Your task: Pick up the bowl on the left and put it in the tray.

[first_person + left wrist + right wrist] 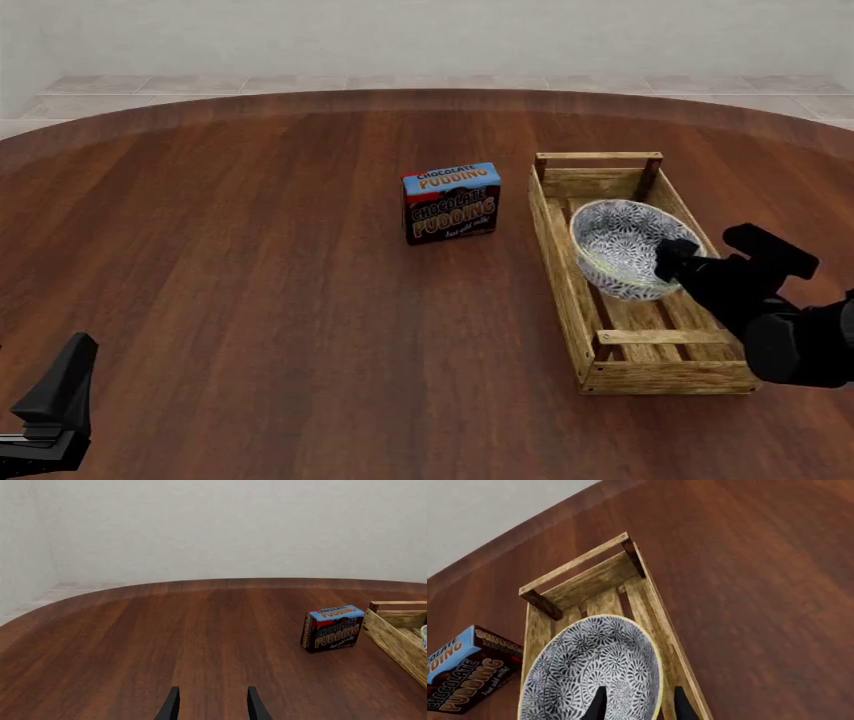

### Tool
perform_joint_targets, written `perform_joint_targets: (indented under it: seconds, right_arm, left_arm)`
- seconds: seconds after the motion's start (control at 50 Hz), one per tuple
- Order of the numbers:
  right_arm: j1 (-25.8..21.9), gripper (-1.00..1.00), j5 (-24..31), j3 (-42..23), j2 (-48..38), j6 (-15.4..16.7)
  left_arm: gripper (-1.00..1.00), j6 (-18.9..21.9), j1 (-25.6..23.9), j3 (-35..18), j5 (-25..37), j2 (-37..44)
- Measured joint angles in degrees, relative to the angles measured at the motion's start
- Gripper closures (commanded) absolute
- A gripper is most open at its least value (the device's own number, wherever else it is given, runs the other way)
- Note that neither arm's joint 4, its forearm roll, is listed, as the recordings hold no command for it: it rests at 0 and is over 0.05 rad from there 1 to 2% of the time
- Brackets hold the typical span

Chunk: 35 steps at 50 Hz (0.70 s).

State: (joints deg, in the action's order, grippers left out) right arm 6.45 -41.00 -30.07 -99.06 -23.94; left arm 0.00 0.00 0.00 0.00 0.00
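Observation:
The bowl [617,245], blue-grey and white floral with a pale rim, sits tilted inside the light-wood slatted tray [561,260] at the right of the table. My right gripper [674,258] is at the bowl's near edge. In the right wrist view its fingers [599,705] stand wide apart on either side of the bowl's [587,670] rim, above the tray [587,580], so the gripper [639,705] is open. My left gripper [67,375] hangs open at the front left corner, holding nothing; its view shows the gripper [212,705] over bare wood and one end of the tray [397,630].
A blue-and-black chocolate pudding box [453,203] stands upright just left of the tray's far end, also seen as the box [332,628] and the box [467,675]. The round wooden table [240,280] ends at a tiled floor and white wall behind.

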Motion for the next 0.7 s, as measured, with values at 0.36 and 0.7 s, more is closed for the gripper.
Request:
perform_joint_targets:
  seconds: [0.36, 0.7]
  right_arm:
    - [-0.5, -1.0, 0.0, 0.3, 0.3, -0.1]
    - [-0.9, -1.0, 1.1, 1.4, 3.8, 0.6]
  left_arm:
    - [-1.0, 0.0, 0.0, 0.0, 0.0, 0.0]
    - [-1.0, 0.0, 0.0, 0.0, 0.0, 0.0]
